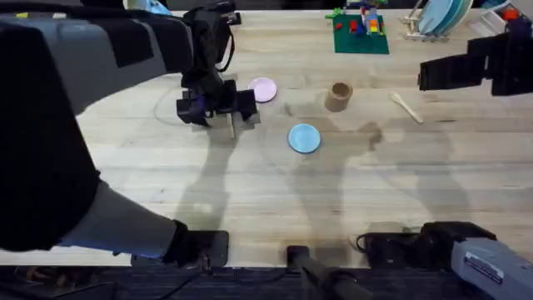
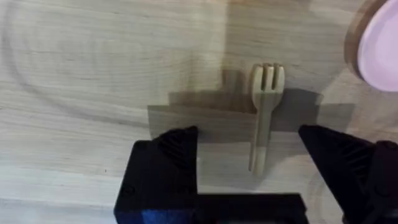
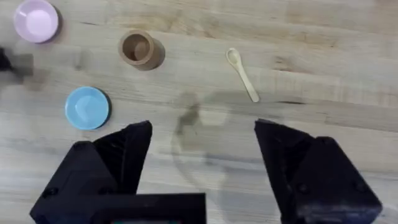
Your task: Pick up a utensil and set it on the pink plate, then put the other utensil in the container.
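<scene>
The utensil, a small pale wooden fork (image 2: 264, 118), lies flat on the table between the spread black fingers of my left gripper (image 2: 247, 134), which is open and low over it. From overhead the fork (image 1: 233, 127) pokes out just under the left gripper (image 1: 221, 108), left of the pink plate (image 1: 263, 89) (image 2: 379, 50). The wooden spoon (image 1: 406, 107) (image 3: 242, 74) lies to the right of the tan container (image 1: 338, 96) (image 3: 138, 48). My right gripper (image 3: 204, 127) hangs open high above the table, holding nothing.
A light blue plate (image 1: 304, 137) (image 3: 87, 107) sits in front of the pink plate and the container. A green brick baseplate (image 1: 361, 33) and a dish rack (image 1: 437, 17) stand at the far edge. The right arm (image 1: 475, 67) hovers at the upper right.
</scene>
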Robot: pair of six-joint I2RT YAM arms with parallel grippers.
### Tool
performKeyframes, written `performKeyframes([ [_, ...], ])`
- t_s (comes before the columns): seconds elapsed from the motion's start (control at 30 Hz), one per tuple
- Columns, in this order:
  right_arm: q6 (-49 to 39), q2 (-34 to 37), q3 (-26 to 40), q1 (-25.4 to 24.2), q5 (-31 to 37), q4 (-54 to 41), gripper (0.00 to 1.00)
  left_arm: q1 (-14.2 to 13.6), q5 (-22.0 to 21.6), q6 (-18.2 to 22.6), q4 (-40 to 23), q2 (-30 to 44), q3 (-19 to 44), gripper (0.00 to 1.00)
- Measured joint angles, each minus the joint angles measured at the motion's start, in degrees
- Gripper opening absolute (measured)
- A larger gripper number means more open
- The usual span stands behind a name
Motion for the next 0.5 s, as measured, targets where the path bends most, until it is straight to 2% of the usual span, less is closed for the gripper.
performKeyframes([
  [0.33, 0.0, 0.0, 0.0, 0.0, 0.0, 0.0, 0.994, 0.0, -0.6, -0.2, 1.1, 0.0, 0.0, 0.980],
  [0.4, 0.0, 0.0, 0.0, 0.0, 0.0, 0.0, 0.994, 0.0, -0.8, -0.2, 1.1, 0.0, 0.0, 0.925],
  [0.5, 0.0, 0.0, 0.0, 0.0, 0.0, 0.0, 0.995, 0.1, -0.9, -0.2, 1.1, 0.0, 0.0, 0.722],
])
